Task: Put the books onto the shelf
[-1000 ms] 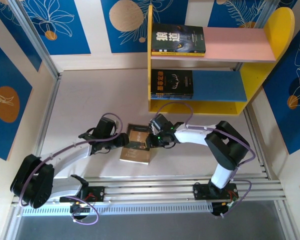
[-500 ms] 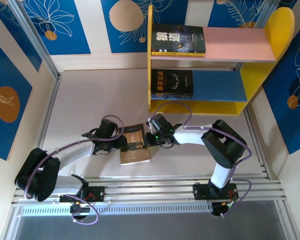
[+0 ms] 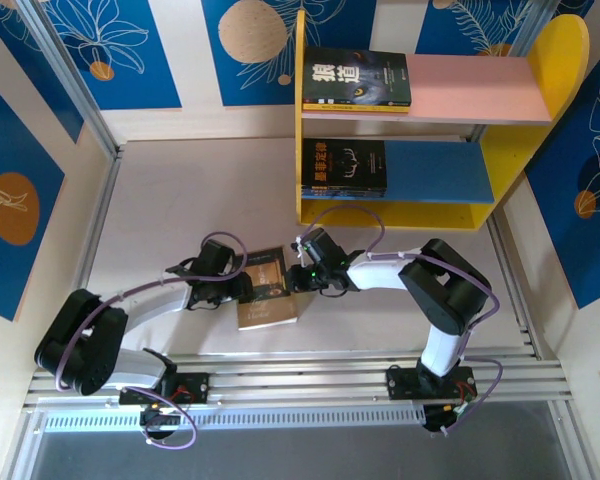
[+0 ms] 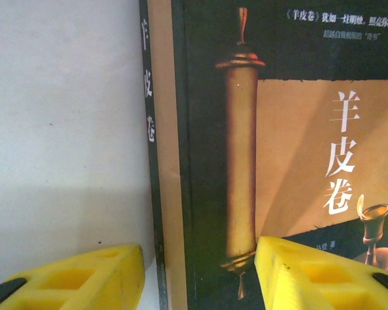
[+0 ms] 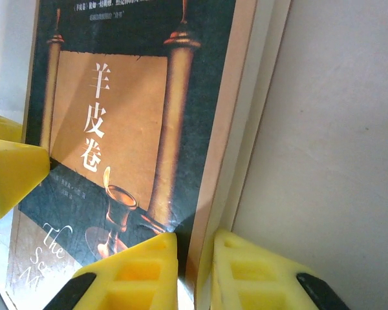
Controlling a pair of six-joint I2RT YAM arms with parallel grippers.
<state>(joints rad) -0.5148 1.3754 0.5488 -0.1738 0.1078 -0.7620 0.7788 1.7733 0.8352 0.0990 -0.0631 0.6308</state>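
1. Step in hand: pickup of the brown book (image 3: pixel 268 298), a scroll-and-lamp cover with Chinese title. It lies flat on the white table (image 3: pixel 170 200), in front of the shelf (image 3: pixel 558 60) and well apart from it, between the two arms.
2. Right gripper (image 5: pixel 195 240): fingers closed down on the book's right-hand long edge. The right wrist view shows the thin edge pinched between the two yellow pads, cover to one side and bare table to the other.
3. Left gripper (image 4: pixel 197 255): jaws stand apart, holding nothing. One finger sits over bare table, the other over the cover, with the spine running up between them. Judged about to close on the spine edge for a grip.
4. Shelf stock: a dark book (image 3: pixel 358 78) lies flat at the left end of the pink upper board (image 3: pixel 480 88). Another dark cover (image 3: pixel 343 167) lies at the left end of the blue lower board (image 3: pixel 440 172); cannot tell whether more books lie under it.
5. Progress, as judged: well along, with this brown book the one left on the table.
6. Next move calls for: closing the left gripper on the spine edge, then lifting the book up off the table. Then carry it away from the arm bases to a free stretch of either board.
7. Risk: a thin paperback held by one edge may sag or slip.
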